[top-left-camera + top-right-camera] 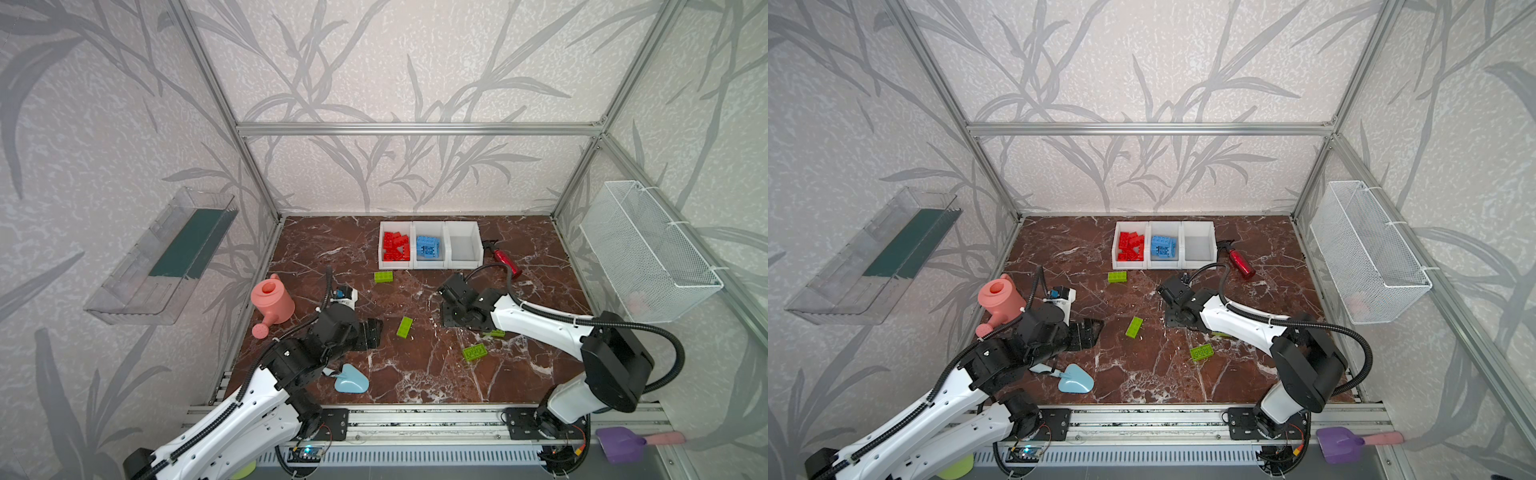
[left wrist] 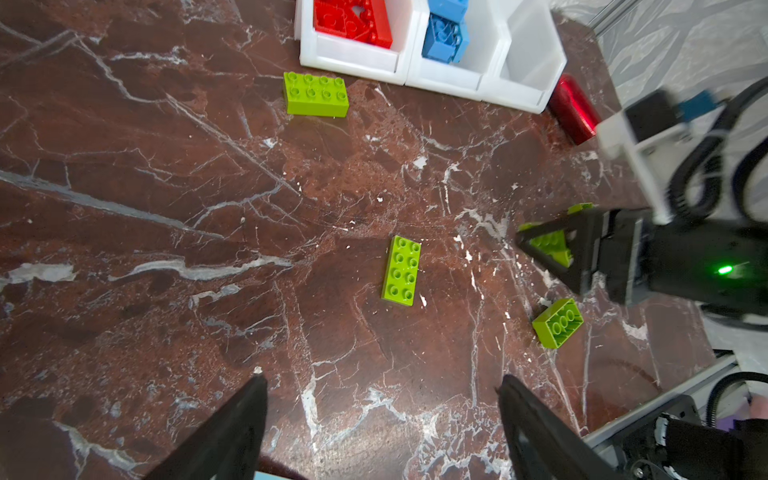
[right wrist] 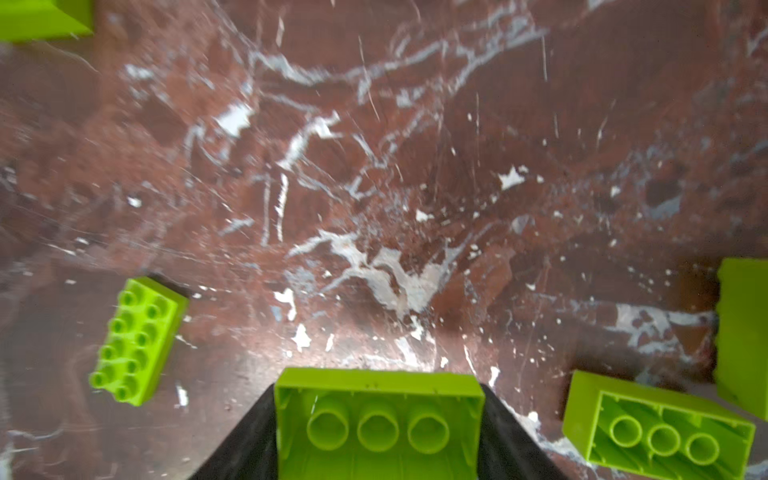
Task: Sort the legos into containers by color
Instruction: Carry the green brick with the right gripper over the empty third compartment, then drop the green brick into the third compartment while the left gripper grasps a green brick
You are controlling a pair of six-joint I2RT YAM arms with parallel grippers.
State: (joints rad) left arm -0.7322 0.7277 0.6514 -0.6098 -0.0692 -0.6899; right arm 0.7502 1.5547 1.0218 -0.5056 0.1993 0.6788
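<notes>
Lengthwise, seemingly hollow-side up, the right gripper pinches a green lego; left gripper gapes.

I see my table, red-brown marble, carrying the containers along its back edge. A red bottle lies just beside them. A pink watering can and a blue scoop sit on the left, and green legos are scattered mid-table.

Even light is filling both top views. Right wrist view is smearing toward 9 o'clock; held green brick at 6 o'clock is reading sharp. Glare is streaking red bottle.
</notes>
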